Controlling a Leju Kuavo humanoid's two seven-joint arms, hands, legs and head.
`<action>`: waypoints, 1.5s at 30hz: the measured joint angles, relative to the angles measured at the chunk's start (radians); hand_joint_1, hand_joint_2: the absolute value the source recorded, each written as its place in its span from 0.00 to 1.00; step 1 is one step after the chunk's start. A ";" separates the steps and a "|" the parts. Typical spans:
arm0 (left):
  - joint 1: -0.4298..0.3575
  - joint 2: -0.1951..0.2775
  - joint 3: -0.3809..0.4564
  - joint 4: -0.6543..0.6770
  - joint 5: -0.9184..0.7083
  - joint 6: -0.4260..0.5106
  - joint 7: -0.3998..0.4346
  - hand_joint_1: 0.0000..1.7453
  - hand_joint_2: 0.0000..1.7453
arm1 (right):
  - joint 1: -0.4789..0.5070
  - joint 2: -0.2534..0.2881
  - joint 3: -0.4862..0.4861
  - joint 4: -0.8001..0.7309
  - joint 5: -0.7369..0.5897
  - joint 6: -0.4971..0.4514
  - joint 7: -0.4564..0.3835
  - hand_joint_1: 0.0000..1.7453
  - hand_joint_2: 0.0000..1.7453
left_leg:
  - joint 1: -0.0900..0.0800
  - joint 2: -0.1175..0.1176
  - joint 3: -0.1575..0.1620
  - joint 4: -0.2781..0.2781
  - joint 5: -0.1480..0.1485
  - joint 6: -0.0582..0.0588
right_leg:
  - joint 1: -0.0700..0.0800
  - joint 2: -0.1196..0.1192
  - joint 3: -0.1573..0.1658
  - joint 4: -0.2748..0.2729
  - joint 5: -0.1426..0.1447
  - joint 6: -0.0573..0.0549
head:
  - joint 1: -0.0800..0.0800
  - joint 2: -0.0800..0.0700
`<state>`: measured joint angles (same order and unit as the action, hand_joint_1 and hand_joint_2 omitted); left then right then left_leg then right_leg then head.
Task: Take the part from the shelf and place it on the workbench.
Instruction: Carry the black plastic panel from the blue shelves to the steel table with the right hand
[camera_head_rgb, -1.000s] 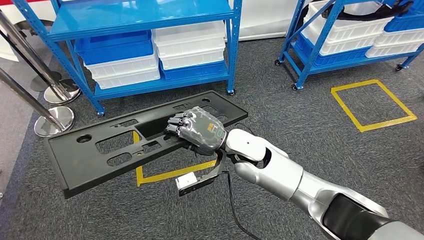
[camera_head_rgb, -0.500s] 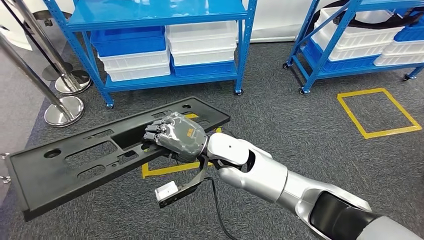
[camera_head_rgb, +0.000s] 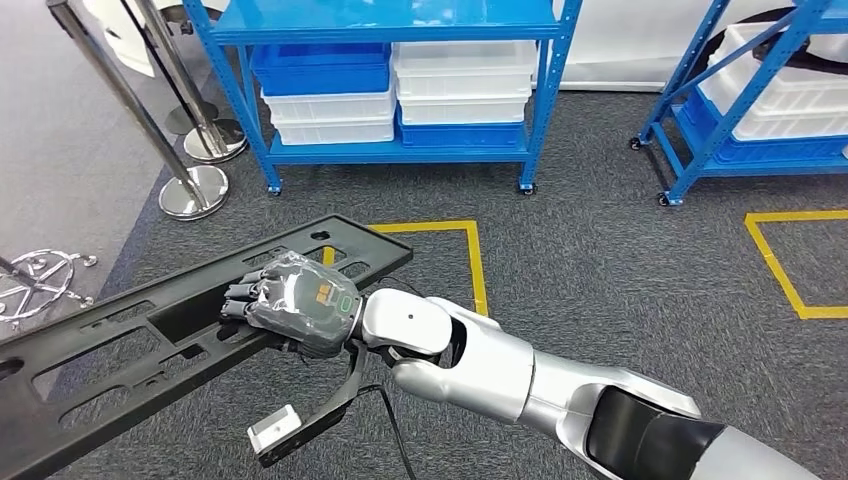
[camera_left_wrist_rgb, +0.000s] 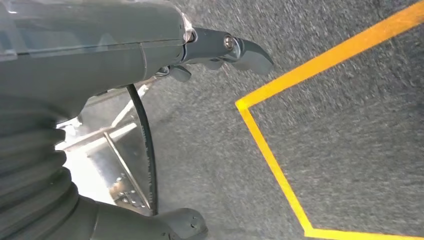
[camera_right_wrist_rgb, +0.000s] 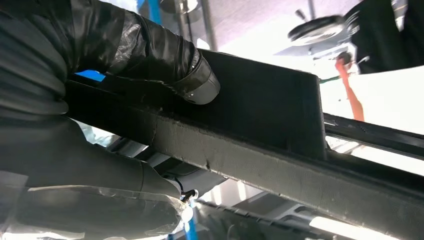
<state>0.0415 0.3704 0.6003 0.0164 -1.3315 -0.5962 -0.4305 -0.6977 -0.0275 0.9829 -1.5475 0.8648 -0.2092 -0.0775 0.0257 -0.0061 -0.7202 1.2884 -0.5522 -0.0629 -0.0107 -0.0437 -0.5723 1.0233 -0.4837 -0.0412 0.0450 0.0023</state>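
Observation:
The part (camera_head_rgb: 120, 340) is a long, flat black plastic panel with several cut-outs, held roughly level above the grey carpet and running out past the lower left corner of the head view. My right hand (camera_head_rgb: 295, 305), wrapped in clear film, grips its near long edge around the middle. In the right wrist view the dark fingers (camera_right_wrist_rgb: 150, 55) curl over the panel's rim (camera_right_wrist_rgb: 280, 150). My left hand (camera_left_wrist_rgb: 100, 45) hangs over the carpet with its fingers apart and nothing in it.
A blue shelf rack (camera_head_rgb: 545, 90) with white and blue bins (camera_head_rgb: 460, 85) stands ahead, and a second rack (camera_head_rgb: 700, 120) is at the right. Chrome stanchions (camera_head_rgb: 195, 190) stand at the left. Yellow floor squares (camera_head_rgb: 472, 262) mark the carpet.
The camera has turned left, so the racks and floor marks slid right in the picture. The right hand still grips the panel, now lower and further left in view.

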 joint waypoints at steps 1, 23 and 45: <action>0.000 0.000 0.001 0.000 -0.004 0.000 0.000 0.00 1.00 | 0.000 0.001 0.003 0.002 0.000 0.000 0.001 1.00 1.00 | 0.000 0.003 0.026 -0.037 0.022 0.000 | 0.000 -0.012 -0.003 0.003 0.000 0.000 | 0.000 0.000; 0.016 0.005 0.045 0.000 -0.039 -0.005 -0.014 0.00 1.00 | -0.008 -0.003 0.010 0.021 0.003 -0.025 0.000 1.00 1.00 | -0.003 -0.128 0.115 -0.269 0.121 0.037 | 0.001 0.099 -0.009 0.014 -0.002 0.013 | 0.000 0.000; 0.021 0.011 0.071 0.000 -0.053 -0.005 -0.019 0.00 1.00 | 0.005 -0.008 0.011 0.026 0.003 -0.031 -0.002 1.00 1.00 | -0.009 -0.029 0.126 -0.291 0.138 0.068 | 0.007 0.037 -0.117 0.282 -0.147 0.030 | 0.000 0.000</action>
<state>0.0626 0.3813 0.6710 0.0164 -1.3849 -0.6012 -0.4493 -0.6923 -0.0352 0.9937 -1.5220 0.8682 -0.2407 -0.0794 0.0166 -0.0348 -0.5939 0.9976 -0.4143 0.0049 -0.0039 -0.0064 -0.6897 1.3052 -0.6306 -0.0113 0.0452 0.0023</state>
